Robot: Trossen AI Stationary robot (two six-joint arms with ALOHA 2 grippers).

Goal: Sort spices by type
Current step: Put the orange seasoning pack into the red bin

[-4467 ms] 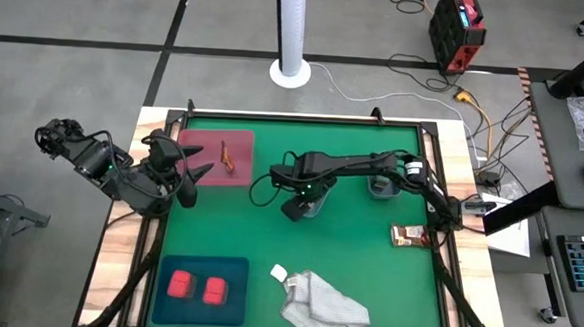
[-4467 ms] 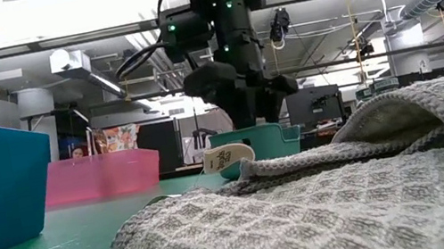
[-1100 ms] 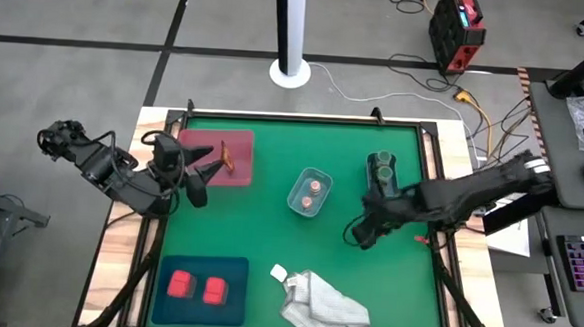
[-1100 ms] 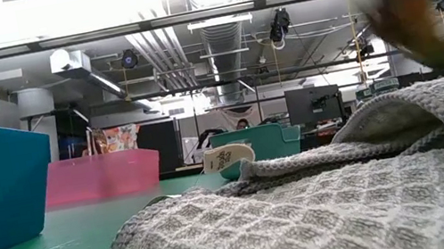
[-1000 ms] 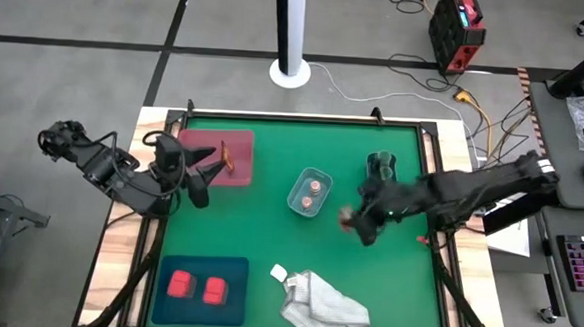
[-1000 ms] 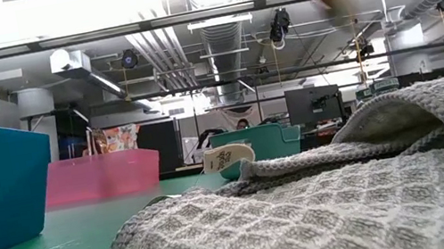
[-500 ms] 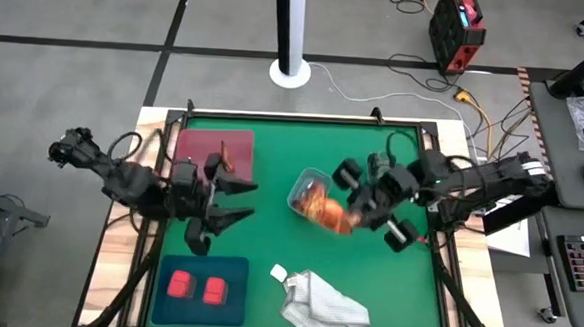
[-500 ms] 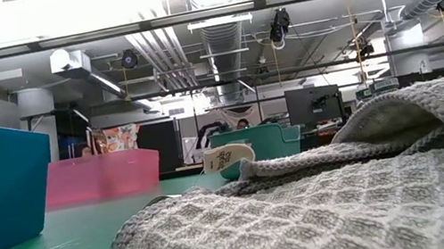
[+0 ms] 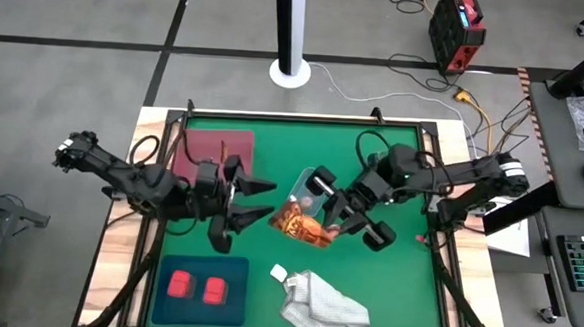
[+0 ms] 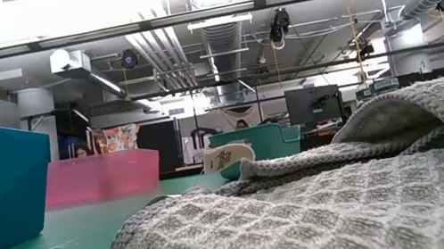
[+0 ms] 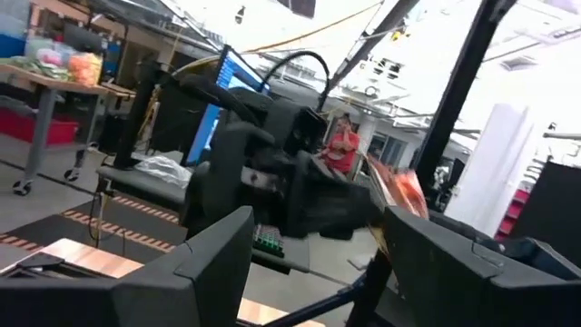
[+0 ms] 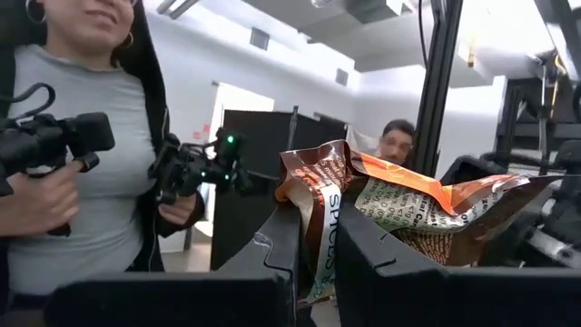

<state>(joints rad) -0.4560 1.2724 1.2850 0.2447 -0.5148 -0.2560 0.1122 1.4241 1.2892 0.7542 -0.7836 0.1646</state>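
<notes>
My right gripper point(image 9: 317, 215) is above the table's middle, shut on a brown foil sachet point(image 9: 295, 225); its orange, crinkled body point(image 12: 408, 209) shows in the right wrist view. My left gripper point(image 9: 269, 201) is open, pointing at the sachet from the table's left with a small gap between them; the left wrist view shows the sachet point(image 11: 400, 189) just beyond its fingers. Two red blocks point(image 9: 197, 288) lie in the teal tray point(image 9: 198, 267). A clear tub point(image 9: 306, 183) shows partly behind my right gripper. No gripper shows in the low view. My right gripper pinches one end of the sachet point(image 12: 320, 238) between its two fingers. The fingers reach in from the table's right, roughly level. The sachet is lifted clear of the table and sticks out past the fingertips toward my left gripper, crumpled.
A white-grey cloth point(image 9: 323, 304) lies at the near middle and fills the low view's front point(image 10: 326, 206). A dark pink tray point(image 9: 213, 142) sits at the far left. A person holding hand grippers point(image 12: 82, 163) stands in the room beyond.
My right gripper has risen off the table's right side with the sachet, moved toward the middle, tipped from pointing down to roughly level, and rolled. My left gripper has moved from beside the pink tray toward the middle and tipped up to level, staying open.
</notes>
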